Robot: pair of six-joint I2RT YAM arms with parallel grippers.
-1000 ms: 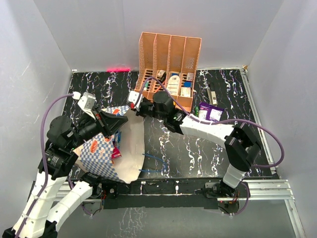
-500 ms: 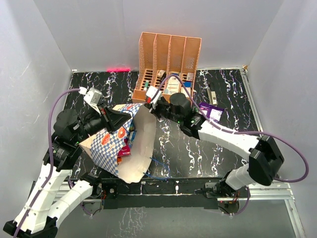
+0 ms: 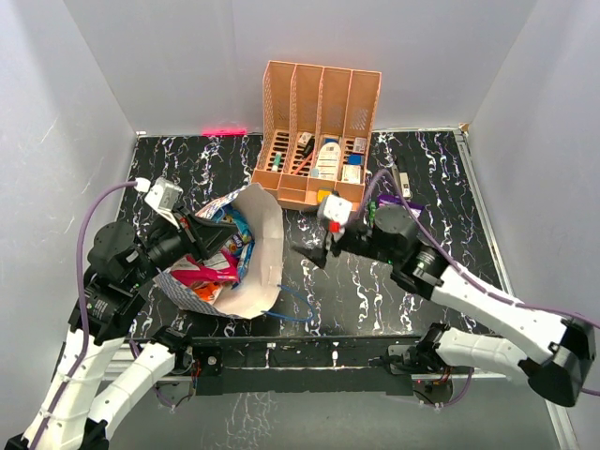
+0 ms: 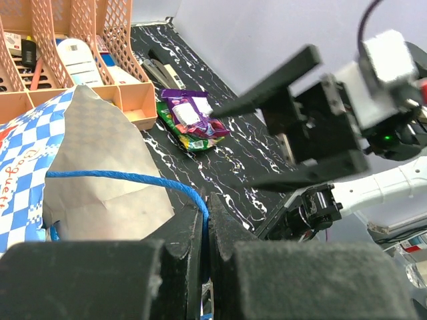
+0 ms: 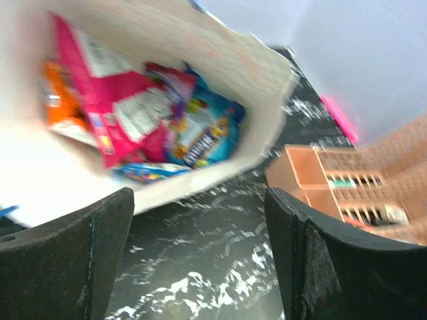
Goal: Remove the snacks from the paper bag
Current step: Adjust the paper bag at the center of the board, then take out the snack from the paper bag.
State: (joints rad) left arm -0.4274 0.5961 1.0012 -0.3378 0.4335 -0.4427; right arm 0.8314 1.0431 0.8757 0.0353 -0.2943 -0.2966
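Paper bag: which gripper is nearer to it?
Left. The left gripper clamps the paper bag by its blue handle; the right gripper hovers open outside its mouth.

A: Entry: table [image 3: 187,164]?
B: Black, white-veined, beneath the right pincer [image 3: 307,251].
A: Entry: walls [image 3: 187,56]?
B: Pale grey, plain, beyond it and on both flanks; red glow [image 3: 222,130] at the back wall's foot, beyond-left.

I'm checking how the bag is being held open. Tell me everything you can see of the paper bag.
The paper bag is blue-and-white checked outside, plain white inside, with thin blue string handles. It lies tipped on the table, mouth open toward the right gripper. The left gripper is shut on one handle. Pink, blue and orange snacks lie inside.
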